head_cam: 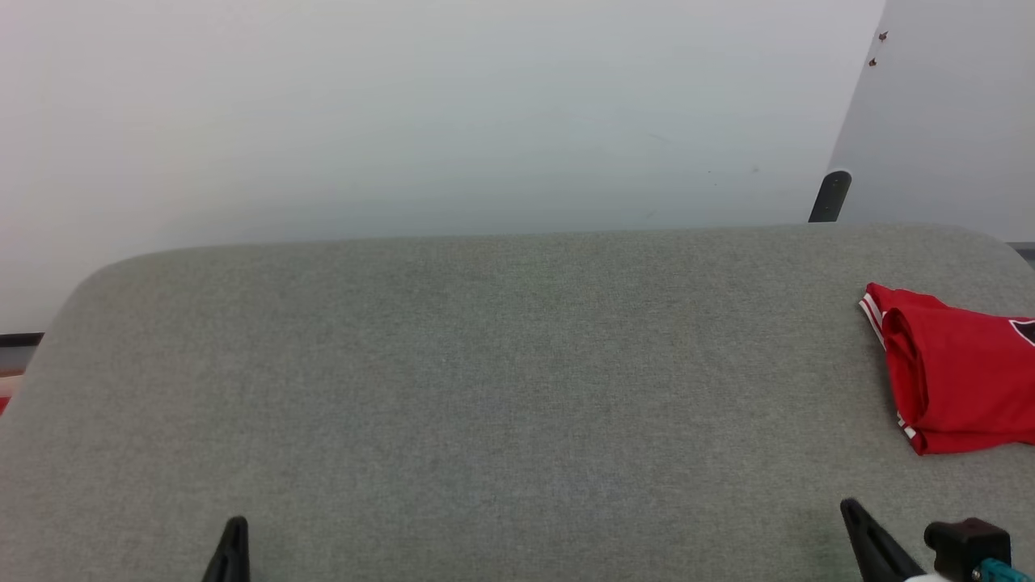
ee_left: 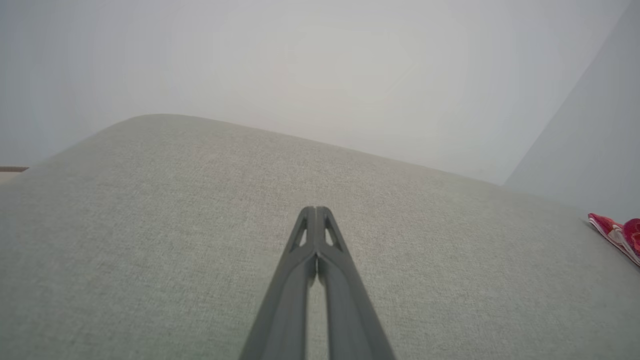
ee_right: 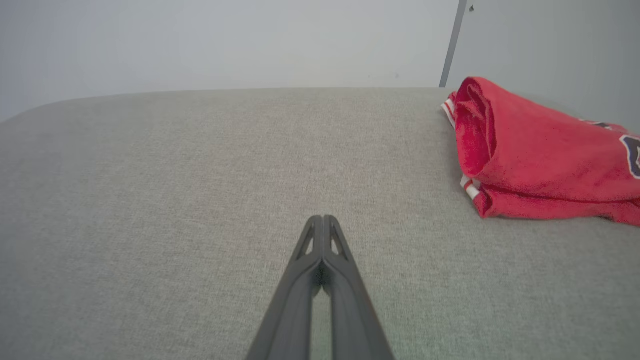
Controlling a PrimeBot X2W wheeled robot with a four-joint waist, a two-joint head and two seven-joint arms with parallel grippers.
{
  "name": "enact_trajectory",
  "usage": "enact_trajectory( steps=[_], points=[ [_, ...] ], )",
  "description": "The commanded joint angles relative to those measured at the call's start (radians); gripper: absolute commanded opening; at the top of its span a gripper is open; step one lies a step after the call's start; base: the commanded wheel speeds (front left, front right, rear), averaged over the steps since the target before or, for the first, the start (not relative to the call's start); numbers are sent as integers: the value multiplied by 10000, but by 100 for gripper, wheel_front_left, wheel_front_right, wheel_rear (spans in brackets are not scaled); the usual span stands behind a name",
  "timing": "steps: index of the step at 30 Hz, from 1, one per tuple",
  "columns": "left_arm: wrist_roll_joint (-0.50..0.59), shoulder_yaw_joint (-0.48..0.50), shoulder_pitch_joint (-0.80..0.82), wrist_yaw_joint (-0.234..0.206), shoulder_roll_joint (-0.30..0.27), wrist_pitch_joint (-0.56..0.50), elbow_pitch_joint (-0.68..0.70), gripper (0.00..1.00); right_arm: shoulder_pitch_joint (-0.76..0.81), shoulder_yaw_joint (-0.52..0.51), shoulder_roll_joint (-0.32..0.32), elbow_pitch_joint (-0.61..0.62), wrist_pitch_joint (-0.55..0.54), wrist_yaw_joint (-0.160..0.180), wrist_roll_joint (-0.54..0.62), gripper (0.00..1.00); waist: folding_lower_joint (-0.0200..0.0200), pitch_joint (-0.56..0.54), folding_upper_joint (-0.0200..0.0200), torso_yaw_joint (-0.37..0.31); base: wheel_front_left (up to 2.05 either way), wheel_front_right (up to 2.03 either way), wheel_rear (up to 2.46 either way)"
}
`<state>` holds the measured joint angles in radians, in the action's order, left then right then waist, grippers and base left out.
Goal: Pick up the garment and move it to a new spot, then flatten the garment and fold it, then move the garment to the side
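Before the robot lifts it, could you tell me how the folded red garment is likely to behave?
Probably floppy: the garment lies in soft rolled folds, so it may sag and unfold if pinched at one edge. Likely light: thin cloth. Pushed, it would probably bunch on the woven grey surface, not slide.

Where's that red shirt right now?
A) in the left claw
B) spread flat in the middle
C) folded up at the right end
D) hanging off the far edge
C: the garment lies folded on the grey surface at the robot's right, apart from the shut right gripper and left gripper.
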<state>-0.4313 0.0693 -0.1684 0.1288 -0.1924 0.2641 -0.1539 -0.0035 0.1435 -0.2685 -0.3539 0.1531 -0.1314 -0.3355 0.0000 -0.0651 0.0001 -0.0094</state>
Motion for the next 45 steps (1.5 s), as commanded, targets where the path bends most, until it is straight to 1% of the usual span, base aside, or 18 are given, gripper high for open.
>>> enact_trajectory(
  steps=[1, 12, 24, 25, 45],
  points=[
    [-273, 19, 74, 0, 23, -90, -12, 0, -42, -71, 39, 32, -70, 0, -291, 0, 0, 9, -1, 1, 0, 0, 0],
    [-1998, 89, 493, 4, 226, -642, -138, 0, -213, -457, 357, 204, -463, 1, -2158, 0, 0, 69, -1, 9, 0, 0, 0],
    [-3641, 154, 887, 7, 421, -1164, -259, 0, -368, -811, 661, 367, -825, 3, -3941, 0, 0, 134, -1, 18, 0, 0, 0],
    [-3641, 154, 887, 7, 421, -1164, -259, 0, -368, -811, 661, 367, -825, 3, -3941, 0, 0, 134, -1, 18, 0, 0, 0],
    [-5937, 243, 1437, 12, 700, -1909, -433, 0, -593, -1319, 1086, 589, -1346, 4, -6429, 0, 0, 243, -1, 33, 0, 0, 0]
  ],
)
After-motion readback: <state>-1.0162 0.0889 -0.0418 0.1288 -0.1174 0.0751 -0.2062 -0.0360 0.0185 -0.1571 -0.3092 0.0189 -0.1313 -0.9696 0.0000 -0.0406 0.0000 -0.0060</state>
